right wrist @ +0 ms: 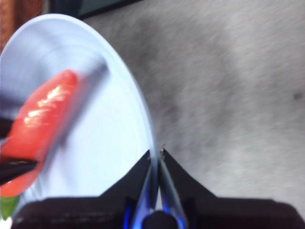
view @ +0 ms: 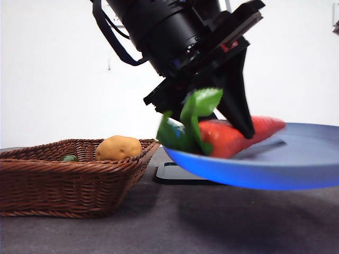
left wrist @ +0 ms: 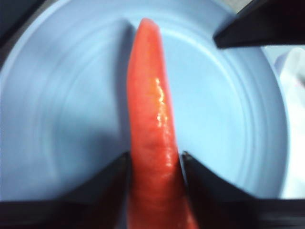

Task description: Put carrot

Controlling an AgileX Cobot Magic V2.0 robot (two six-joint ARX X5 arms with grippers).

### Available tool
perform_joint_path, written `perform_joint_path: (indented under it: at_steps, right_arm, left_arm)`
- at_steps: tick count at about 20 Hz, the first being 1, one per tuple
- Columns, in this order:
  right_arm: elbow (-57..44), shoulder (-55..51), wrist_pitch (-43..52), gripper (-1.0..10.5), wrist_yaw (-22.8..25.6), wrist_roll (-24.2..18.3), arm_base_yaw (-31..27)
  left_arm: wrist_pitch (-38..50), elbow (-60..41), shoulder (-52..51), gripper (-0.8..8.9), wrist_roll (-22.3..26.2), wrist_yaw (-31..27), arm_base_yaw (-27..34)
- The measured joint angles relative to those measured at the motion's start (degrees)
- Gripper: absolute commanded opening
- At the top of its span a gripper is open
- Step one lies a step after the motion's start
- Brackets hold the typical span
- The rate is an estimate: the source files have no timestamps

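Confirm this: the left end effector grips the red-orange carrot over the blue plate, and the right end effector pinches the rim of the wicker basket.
Not quite. The right end effector pinches the rim of the round blue plate, not the basket, as the right wrist view shows. The left end effector does grip the red-orange tapered carrot over that plate.

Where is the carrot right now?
The carrot lies on the blue plate, right of the basket in the front view, gripped by the left gripper.

Red-orange carrot (view: 233,138) with green leaves, lengthwise over the blue plate (view: 296,169).

No readable text or labels
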Motion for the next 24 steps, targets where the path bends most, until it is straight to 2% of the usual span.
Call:
perform_joint_path:
  at_steps: [6,11,17,24]
  right_arm:
    - [0.0,1.2,-0.8,0.0,-0.4,0.0,0.0]
    - [1.4,11.5,-1.2,0.0,-0.4,-1.0,0.0]
    - [16.9,26.7,3.1,0.0,-0.4,-3.8,-1.1]
    - [37.3,48.2,5.9,0.0,-0.3,-5.5,-5.6]
  left_arm:
    - [-0.6,0.0,-2.0,3.09,-1.1,0.0,-0.3]
    - [-1.4,0.0,-14.5,3.09,-1.1,-0.1,-0.3]
    - [-6.5,0.0,-30.6,3.09,-1.2,-0.5,-0.4]
    - [-13.2,0.0,-40.7,3.09,-1.2,-7.8,-0.3]
